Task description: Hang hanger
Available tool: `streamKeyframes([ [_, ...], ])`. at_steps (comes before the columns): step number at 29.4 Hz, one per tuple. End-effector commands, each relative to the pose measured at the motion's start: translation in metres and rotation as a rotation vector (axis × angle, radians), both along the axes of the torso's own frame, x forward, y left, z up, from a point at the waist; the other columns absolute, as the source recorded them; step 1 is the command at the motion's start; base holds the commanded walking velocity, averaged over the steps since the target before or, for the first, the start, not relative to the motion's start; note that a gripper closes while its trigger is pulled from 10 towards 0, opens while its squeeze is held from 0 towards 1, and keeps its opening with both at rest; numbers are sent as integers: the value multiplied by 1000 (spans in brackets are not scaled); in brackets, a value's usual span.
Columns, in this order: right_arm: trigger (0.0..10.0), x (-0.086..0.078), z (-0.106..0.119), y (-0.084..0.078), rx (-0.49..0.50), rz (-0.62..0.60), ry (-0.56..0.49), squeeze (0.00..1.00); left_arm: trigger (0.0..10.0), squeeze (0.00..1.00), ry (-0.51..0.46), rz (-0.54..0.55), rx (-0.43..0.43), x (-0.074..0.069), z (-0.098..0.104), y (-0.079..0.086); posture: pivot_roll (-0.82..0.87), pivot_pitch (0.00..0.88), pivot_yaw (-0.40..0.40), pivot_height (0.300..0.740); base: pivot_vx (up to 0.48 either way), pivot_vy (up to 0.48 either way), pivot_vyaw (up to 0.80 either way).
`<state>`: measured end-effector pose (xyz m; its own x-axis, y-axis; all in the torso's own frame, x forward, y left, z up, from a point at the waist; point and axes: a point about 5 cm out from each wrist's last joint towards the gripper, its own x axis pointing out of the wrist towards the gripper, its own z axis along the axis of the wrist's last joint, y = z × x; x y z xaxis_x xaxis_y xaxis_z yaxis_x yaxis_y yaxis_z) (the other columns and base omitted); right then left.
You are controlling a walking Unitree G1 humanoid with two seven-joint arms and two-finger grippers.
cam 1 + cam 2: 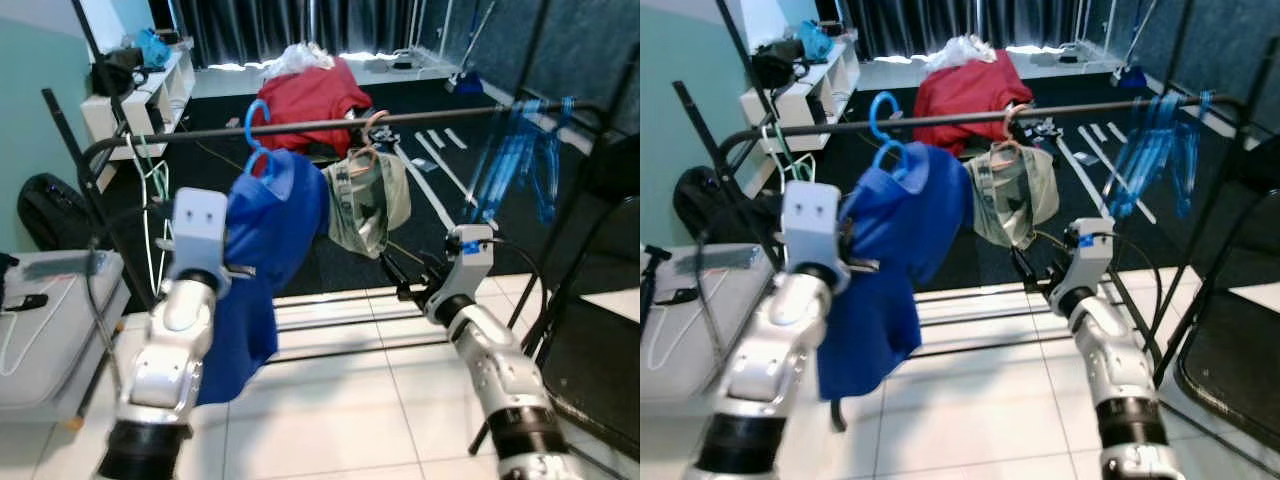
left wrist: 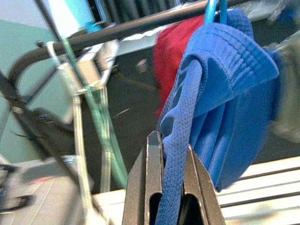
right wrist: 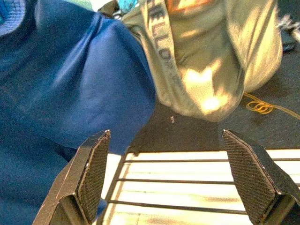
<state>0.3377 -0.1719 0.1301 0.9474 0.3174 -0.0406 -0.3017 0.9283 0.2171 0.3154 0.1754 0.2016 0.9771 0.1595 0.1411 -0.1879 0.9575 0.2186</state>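
Your left gripper (image 2: 169,187) — clamped on the blue knit garment (image 1: 262,262), whose light-blue plastic hanger (image 1: 256,135) hooks the dark metal rail (image 1: 400,120) at 12 o'clock. Right gripper (image 3: 180,180) — spread open, empty.

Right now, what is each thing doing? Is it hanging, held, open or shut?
blue hanger: hooked over the rail, carrying the blue shirt.
blue shirt: hanging, its edge pinched by the left gripper.
left gripper: shut on the shirt's upper side.
right gripper: open, holding nothing.
green garment: hanging on the rail.
rail: level, holding both garments.
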Motion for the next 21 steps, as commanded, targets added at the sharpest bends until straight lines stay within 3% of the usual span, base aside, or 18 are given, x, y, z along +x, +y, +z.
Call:
streamKeyframes([
  [1,10000,-1,-1,-6,0,-15,10,0,10000,0,-28,23,33,-1,8,0,-78,6,40,731,480,0,0],
  [4,10000,-2,-1,-6,3,-16,12,0,10000,0,2,44,103,-3,4,1,-82,8,41,731,480,0,0],
  [11,10000,-3,-1,-6,6,-16,14,0,10000,0,81,70,148,-4,-11,4,-82,9,42,731,418,0,0],
  [13,10000,-3,-1,-6,9,-16,17,0,10000,0,171,111,150,-7,-27,11,-80,13,43,731,0,0,0],
  [21,10000,-4,-1,-6,14,-19,20,0,10000,0,268,157,161,-9,-43,13,-84,15,49,731,0,0,0],
])
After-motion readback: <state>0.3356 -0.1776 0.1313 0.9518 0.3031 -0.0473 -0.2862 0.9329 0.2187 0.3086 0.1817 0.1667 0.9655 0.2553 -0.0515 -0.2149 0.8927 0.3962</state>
